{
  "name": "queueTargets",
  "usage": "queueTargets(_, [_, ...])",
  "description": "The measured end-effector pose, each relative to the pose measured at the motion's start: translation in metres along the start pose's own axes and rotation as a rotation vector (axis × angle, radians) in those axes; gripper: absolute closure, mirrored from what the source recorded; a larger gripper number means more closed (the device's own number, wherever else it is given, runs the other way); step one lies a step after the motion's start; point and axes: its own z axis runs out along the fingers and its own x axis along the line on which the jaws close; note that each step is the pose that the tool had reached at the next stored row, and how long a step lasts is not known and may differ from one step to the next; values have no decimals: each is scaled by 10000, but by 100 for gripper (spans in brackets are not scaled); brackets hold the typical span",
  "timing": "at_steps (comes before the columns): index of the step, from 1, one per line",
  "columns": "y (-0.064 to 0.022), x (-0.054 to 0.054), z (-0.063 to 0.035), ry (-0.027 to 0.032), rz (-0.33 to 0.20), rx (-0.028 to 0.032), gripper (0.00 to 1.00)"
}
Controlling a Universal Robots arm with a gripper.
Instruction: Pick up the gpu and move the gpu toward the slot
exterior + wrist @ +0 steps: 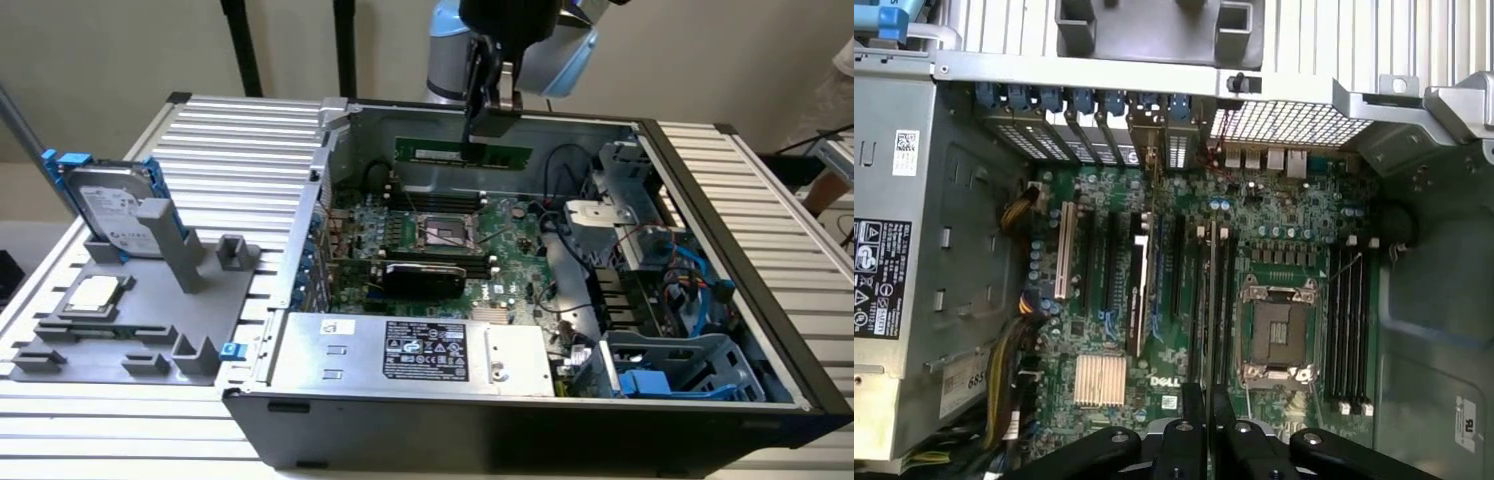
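Above the open computer case [747, 330], the pincer [489, 105] hangs pressed together, holding a green RAM stick; the gpu [424, 277] sits upright on the motherboard [514, 235], untouched, and the move toward the slot remains

Slatted table [240, 130], computer case [534, 420], grey fixture [134, 330]

Green mobo [494, 250]; gpu [424, 277] black shroud; silver HDD [118, 215] w/ blue rails; grey ribbed table [240, 140].
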Motion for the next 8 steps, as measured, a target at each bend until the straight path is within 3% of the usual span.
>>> queueTargets(8, [-7,-13,114,-15,259,51,86])
